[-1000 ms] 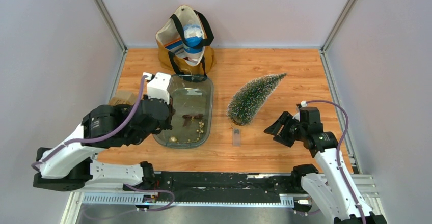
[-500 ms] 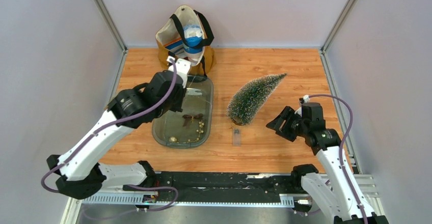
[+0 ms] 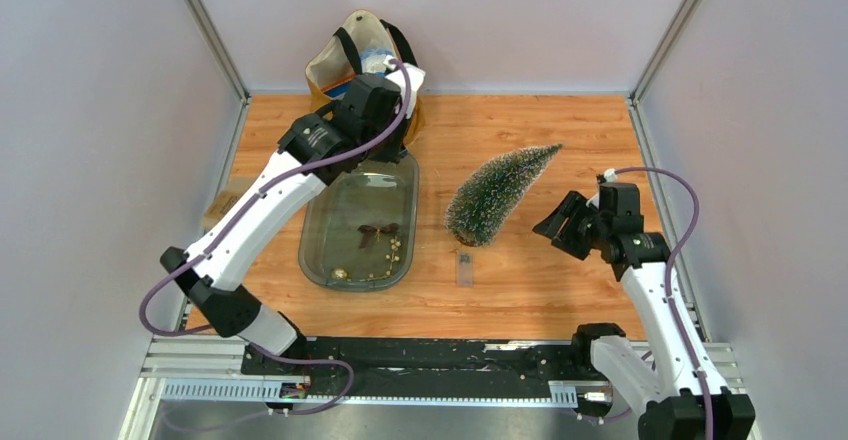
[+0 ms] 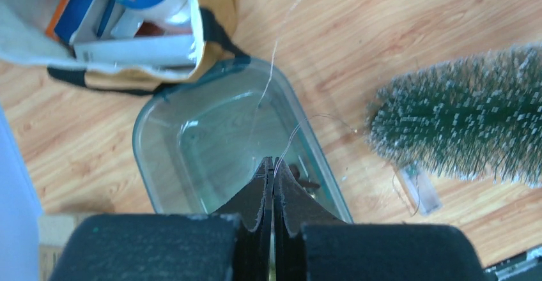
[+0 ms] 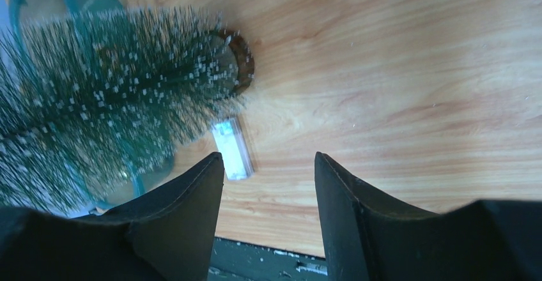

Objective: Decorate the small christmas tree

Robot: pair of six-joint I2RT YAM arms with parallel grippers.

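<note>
The small christmas tree [image 3: 495, 195] lies on its side on the wooden table, base toward the clear tray [image 3: 408, 182], tip pointing far right. It also shows in the wrist views [image 4: 460, 124] [image 5: 96, 108]. My left gripper [image 4: 273, 163] hangs high over the tray's far end and is shut on a thin wire [image 4: 298, 128] that trails away from its tips. A small clear box [image 3: 464, 267] rests on the table by the tree's base. To the right of the tree my right gripper [image 3: 555, 225] is open and empty [image 5: 268, 156], aimed at the base.
A tan tote bag [image 3: 360, 70] with packages stands at the back beyond the tray. In the tray lie a brown bow [image 3: 378, 230] and a string of beads [image 3: 392, 255]. A cardboard piece [image 3: 225, 200] sits by the left wall. Grey walls enclose the table.
The left arm has swung across from the tray's near left side to high over its far end by the bag. The right gripper has drifted slightly right and away.
</note>
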